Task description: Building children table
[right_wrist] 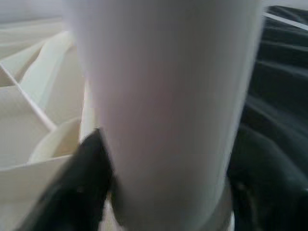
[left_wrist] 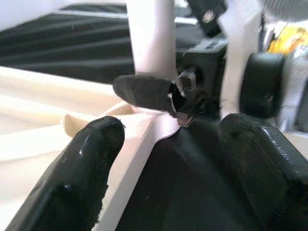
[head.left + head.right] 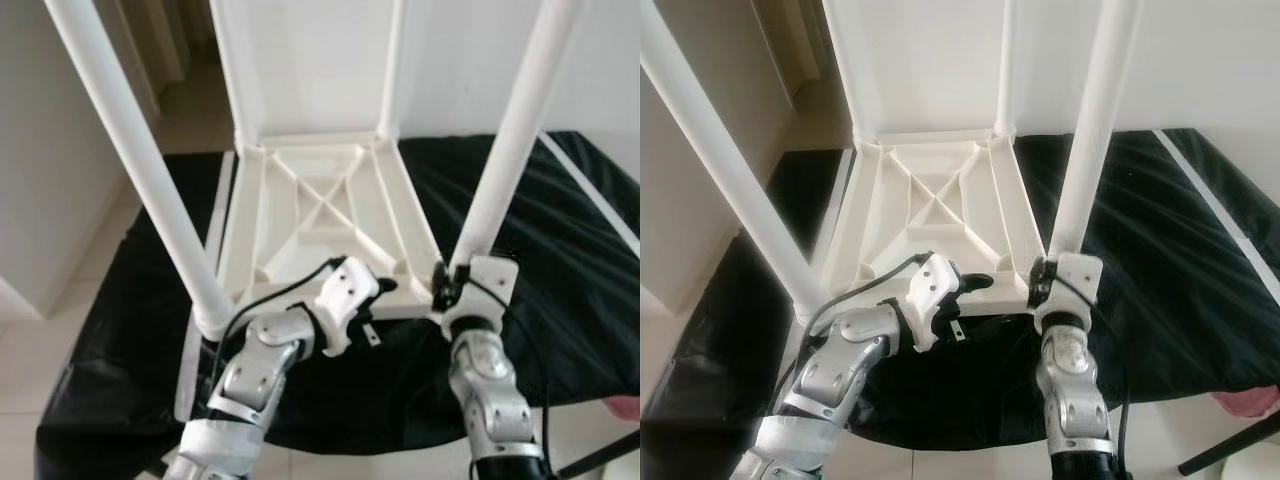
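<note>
A white children's table (image 3: pixel 320 215) lies upside down on a black cloth (image 3: pixel 560 230), its legs pointing up. My right gripper (image 3: pixel 447 280) is shut on the base of the near right leg (image 3: pixel 505 160); in the right wrist view that leg (image 1: pixel 163 110) sits between the black fingers (image 1: pixel 72 192). My left gripper (image 3: pixel 378 288) is at the table's near rim, just left of that leg, and stands open. In the left wrist view its fingers (image 2: pixel 72 183) are spread, with the white rim (image 2: pixel 144 139) between them. The near left leg (image 3: pixel 140 160) stands in its corner socket.
The two far legs (image 3: pixel 390 70) rise close to a white wall. A pale wall stands at the left over tiled floor. At the lower right lie something pink (image 3: pixel 625 408) and a dark rod (image 3: pixel 600 455).
</note>
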### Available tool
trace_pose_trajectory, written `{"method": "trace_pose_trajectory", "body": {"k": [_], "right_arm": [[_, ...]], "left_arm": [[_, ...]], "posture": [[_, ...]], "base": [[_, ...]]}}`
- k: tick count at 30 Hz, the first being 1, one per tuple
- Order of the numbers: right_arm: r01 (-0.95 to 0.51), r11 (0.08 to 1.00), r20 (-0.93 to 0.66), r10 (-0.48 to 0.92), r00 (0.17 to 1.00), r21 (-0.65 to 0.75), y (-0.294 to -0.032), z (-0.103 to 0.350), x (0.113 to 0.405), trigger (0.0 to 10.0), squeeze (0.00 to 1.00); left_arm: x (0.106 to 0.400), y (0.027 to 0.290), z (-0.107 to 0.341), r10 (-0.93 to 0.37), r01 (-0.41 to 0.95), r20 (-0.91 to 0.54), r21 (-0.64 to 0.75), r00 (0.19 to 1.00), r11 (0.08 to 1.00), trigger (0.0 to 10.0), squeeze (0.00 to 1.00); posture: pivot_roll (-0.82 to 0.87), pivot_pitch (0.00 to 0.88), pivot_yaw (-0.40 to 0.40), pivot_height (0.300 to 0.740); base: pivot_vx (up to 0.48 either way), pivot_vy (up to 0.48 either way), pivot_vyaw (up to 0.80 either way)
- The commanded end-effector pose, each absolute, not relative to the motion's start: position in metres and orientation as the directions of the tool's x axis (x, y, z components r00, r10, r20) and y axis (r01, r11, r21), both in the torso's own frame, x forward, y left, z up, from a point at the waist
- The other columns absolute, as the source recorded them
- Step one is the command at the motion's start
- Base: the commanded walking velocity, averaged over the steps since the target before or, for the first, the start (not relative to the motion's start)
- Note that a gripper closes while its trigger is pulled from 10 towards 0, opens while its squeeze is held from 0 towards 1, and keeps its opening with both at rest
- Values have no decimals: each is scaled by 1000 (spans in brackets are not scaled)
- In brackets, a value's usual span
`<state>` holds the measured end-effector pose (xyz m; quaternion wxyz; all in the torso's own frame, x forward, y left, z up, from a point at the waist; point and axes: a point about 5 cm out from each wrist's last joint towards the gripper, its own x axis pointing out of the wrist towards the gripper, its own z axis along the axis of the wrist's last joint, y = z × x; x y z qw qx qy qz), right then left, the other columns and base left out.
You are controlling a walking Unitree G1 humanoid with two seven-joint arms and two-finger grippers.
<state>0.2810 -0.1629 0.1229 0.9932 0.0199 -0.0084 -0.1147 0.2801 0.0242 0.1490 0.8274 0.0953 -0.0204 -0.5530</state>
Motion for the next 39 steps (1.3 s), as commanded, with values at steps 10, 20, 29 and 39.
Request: {"method": "trace_pose_trajectory", "body": {"k": [10, 20, 29, 39], "right_arm": [[13, 1000, 98, -16, 995, 25, -187, 134, 286, 10000, 0], [-295, 952, 115, 303, 946, -80, -193, 144, 292, 10000, 0], [-480, 858, 37, 494, 869, -181, -202, 149, 306, 7412, 0], [-509, 840, -28, 513, 858, -191, -215, 137, 304, 0, 0]], "left_arm": [[289, 28, 156, -836, 830, -6, 121, 549, 544, 10000, 0], [283, 25, 154, -876, 865, -27, 176, 481, 469, 10000, 0], [282, 21, 157, -889, 883, -28, 138, 456, 449, 10000, 0], [284, 21, 156, -859, 850, -39, 173, 510, 497, 10000, 0]], "posture": [[-114, 0, 66, 740], [-101, 0, 63, 740], [-85, 0, 43, 740], [-62, 0, 20, 740]], "base": [[0, 0, 0], [0, 0, 0], [0, 0, 0], [0, 0, 0]]}}
